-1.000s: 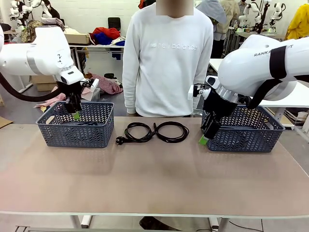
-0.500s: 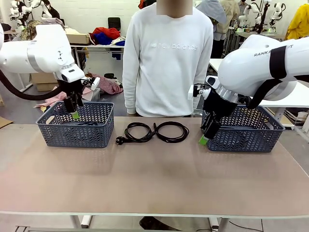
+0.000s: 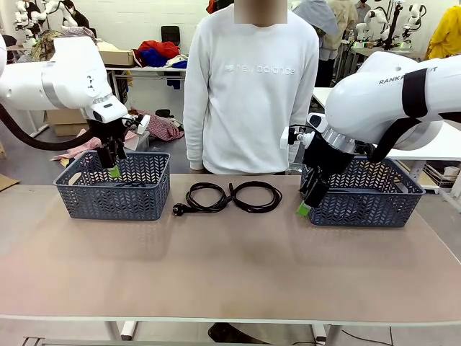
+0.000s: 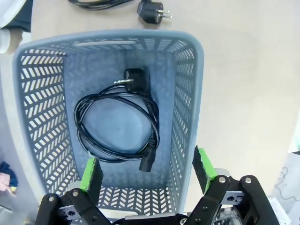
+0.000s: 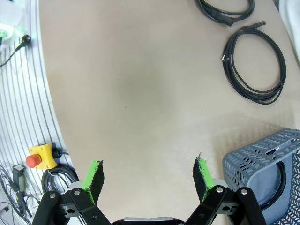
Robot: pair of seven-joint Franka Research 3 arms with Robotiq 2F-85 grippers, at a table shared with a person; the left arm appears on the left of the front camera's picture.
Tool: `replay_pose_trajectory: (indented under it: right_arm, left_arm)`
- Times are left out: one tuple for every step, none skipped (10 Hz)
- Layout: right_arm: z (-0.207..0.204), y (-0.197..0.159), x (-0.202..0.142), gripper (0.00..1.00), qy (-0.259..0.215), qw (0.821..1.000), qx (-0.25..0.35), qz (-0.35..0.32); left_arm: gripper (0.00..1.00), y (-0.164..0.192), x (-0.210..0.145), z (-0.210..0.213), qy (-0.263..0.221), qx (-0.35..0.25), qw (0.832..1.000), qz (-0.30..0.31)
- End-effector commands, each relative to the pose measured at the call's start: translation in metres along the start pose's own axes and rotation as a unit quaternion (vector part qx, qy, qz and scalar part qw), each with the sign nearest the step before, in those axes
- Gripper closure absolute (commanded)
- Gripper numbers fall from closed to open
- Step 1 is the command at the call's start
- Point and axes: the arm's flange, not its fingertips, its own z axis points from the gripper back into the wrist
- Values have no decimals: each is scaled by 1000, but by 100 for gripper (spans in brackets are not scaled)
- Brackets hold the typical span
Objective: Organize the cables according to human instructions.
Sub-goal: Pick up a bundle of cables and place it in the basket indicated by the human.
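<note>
Two black coiled cables lie at the far middle of the table: one point(image 3: 205, 196) with a plug at its left end, the other point(image 3: 256, 196) right beside it. A third cable point(image 4: 117, 127) lies coiled in the left grey basket point(image 3: 79, 205). My left gripper point(image 3: 113, 167) hangs open over that basket, its green pads point(image 4: 90, 171) apart with nothing between them. My right gripper point(image 3: 305, 205) is open and empty well above the table, at the near left corner of the right basket point(image 3: 367, 209). In that basket a dark cable curve point(image 5: 279, 185) shows. The two loose cables point(image 5: 255, 65) lie to the left of it.
A person in a white sweater point(image 3: 248, 86) stands at the far edge behind the cables, hands out of sight. A yellow box with a red stop button point(image 5: 38, 157) sits below the near table edge. Bare tabletop point(image 3: 230, 267) stretches in front.
My left arm has shifted slightly up and to the right above the left basket. The right arm and the cables have not moved.
</note>
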Motion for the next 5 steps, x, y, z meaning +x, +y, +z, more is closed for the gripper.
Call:
replay_pose_trajectory:
  right_arm:
    - [2,-1,3,0,-1,1000,-3,0]
    - [2,-1,3,0,-1,1000,-3,0]
    - [2,-1,3,0,-1,1000,-3,0]
    - [2,-1,3,0,-1,1000,-3,0]
    - [2,-1,3,0,-1,1000,-3,0]
  left_arm:
    - [0,0,-2,2,5,2,1000,-2]
    - [0,0,0,0,0,0,1000,0]
    - [0,-7,11,1,-32,3,999,20]
    - [0,-19,22,1,-50,4,998,37]
    - [0,-36,33,3,-57,8,997,47]
